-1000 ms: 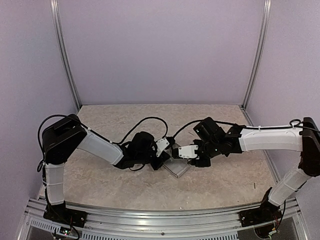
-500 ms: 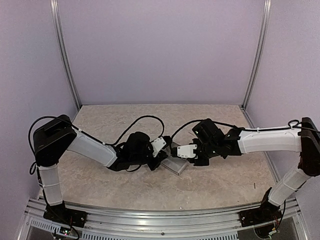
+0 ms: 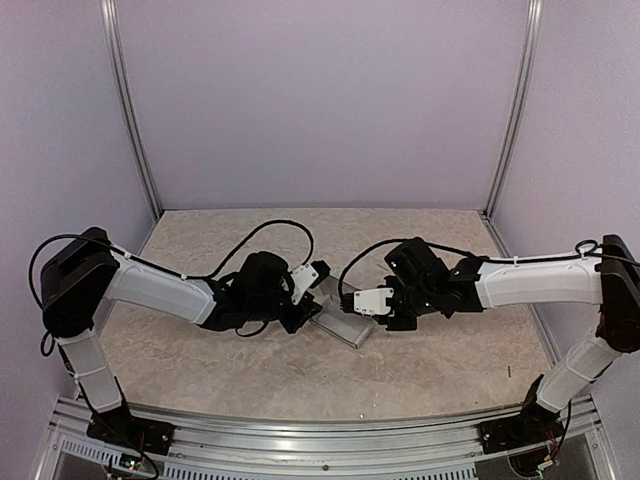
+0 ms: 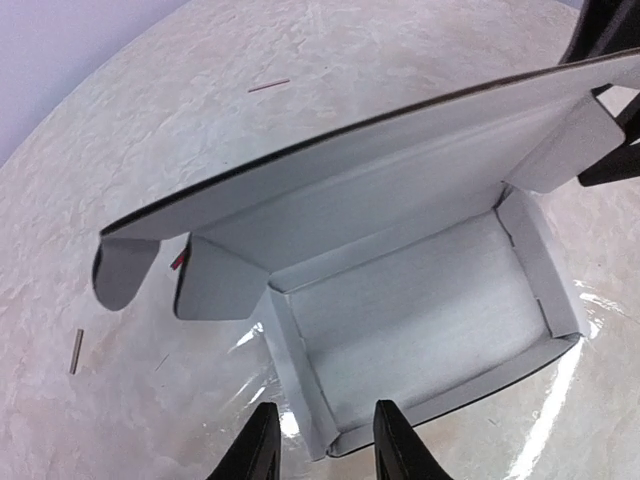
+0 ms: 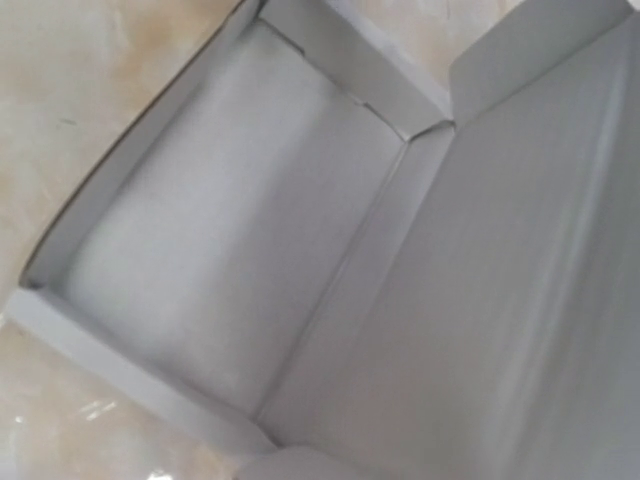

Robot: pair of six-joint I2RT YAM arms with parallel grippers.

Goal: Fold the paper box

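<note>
The paper box (image 3: 342, 322) lies mid-table between both arms, a pale grey-white card tray (image 4: 420, 300) with its lid (image 4: 380, 170) raised at a slant. My left gripper (image 4: 325, 452) is open, its black fingertips astride the tray's near corner without touching it; from above, my left gripper (image 3: 312, 300) is at the box's left end. My right gripper (image 3: 349, 299) is at the right end. Its dark fingers (image 4: 608, 165) sit on both sides of the lid's end flap. The right wrist view is filled by the tray floor (image 5: 230, 230) and lid (image 5: 520, 250), with its own fingers hidden.
Three thin dark scraps (image 4: 75, 351) (image 4: 268, 86) lie on the mottled beige table (image 3: 200, 360). A shiny clear film (image 4: 590, 300) shows under the box. Black cables (image 3: 280, 232) loop behind the wrists. Purple walls and metal posts (image 3: 128, 110) enclose the table; a rail (image 3: 320, 440) runs along the front.
My left gripper's jaws have parted and the left arm has drawn back to the left. The box has slid slightly left. The right gripper has barely moved.
</note>
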